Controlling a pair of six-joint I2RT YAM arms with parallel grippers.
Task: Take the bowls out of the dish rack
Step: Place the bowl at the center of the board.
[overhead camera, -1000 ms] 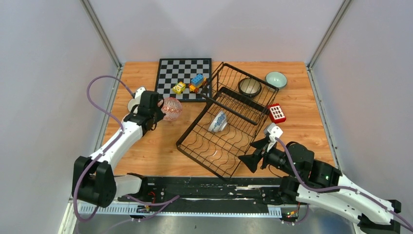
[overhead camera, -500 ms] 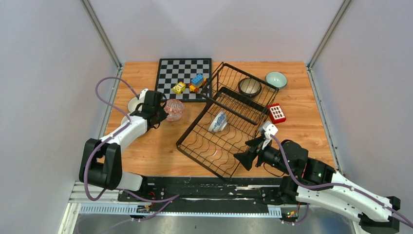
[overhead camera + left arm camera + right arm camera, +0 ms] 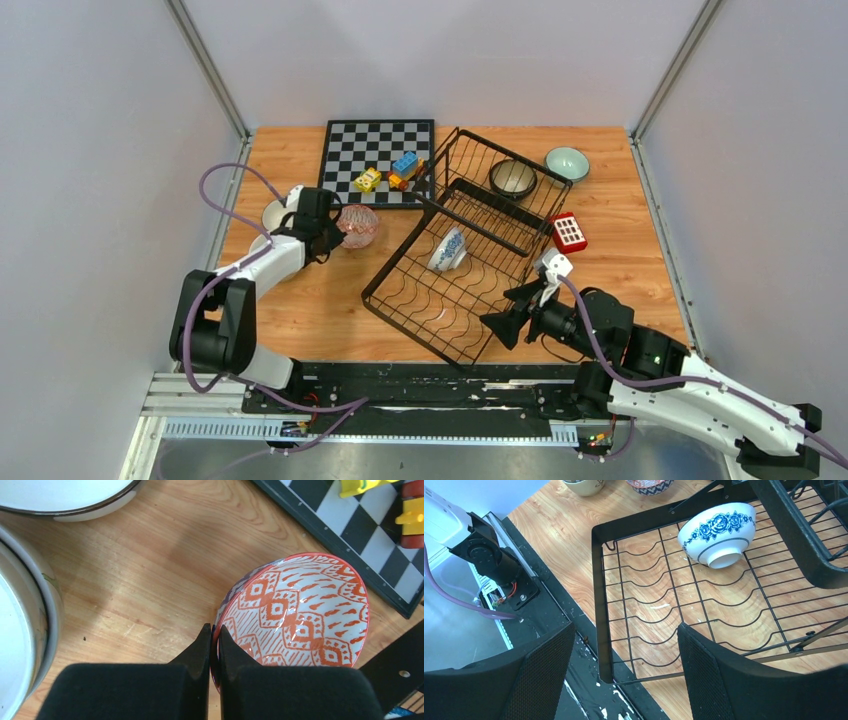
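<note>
Over the wooden tabletop (image 3: 300, 300), the left gripper (image 3: 214, 635) pinches a red-patterned bowl (image 3: 300, 615) by its rim; the right gripper (image 3: 624, 630), spread wide, faces the blue-and-white bowl (image 3: 719, 532) tipped in the dish rack (image 3: 596, 580) ahead.

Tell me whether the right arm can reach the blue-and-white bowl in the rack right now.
Probably yes. The open right gripper faces the blue-and-white bowl, lying tilted on the dish rack floor; only the rack's low rim lies between.
</note>
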